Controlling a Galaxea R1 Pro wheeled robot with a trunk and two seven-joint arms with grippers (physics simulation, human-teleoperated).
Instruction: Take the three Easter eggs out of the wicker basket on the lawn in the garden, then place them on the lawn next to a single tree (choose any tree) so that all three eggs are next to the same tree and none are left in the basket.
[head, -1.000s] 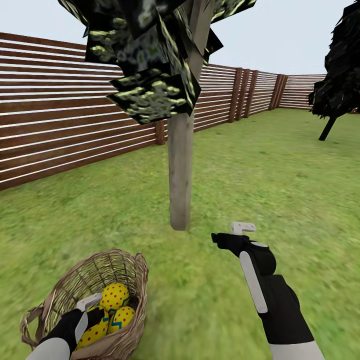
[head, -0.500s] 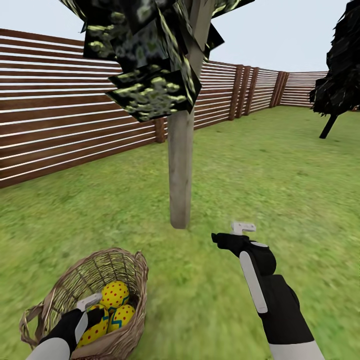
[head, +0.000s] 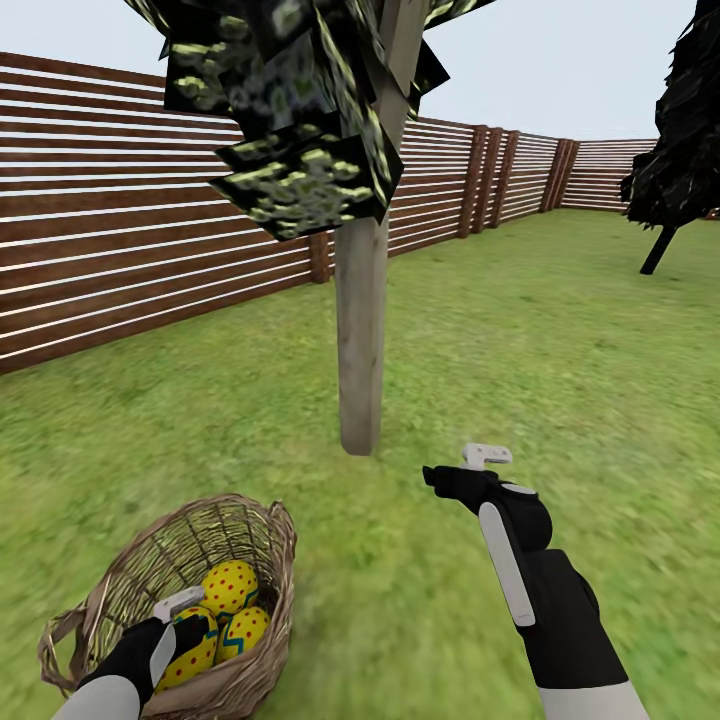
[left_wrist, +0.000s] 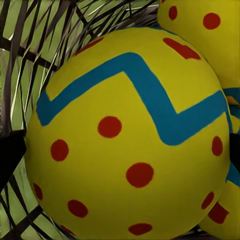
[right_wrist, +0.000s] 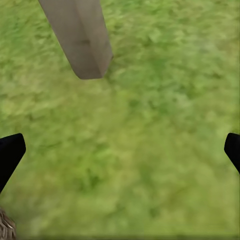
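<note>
Slight downward camera drift; left hand (head: 180, 622) straddling zigzag egg (left_wrist: 130, 145), right hand (right_wrist: 120, 150) spread.

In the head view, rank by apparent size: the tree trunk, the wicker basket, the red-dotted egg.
1. Wicker basket, largest in area.
2. Tree trunk, taller than the basket but thin, so much smaller in area.
3. Red-dotted egg, clearly smallest.

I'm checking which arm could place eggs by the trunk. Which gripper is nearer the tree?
Right. The right gripper hovers over the lawn just short of the tree; the left gripper is down inside the wicker basket, farther back.
</note>
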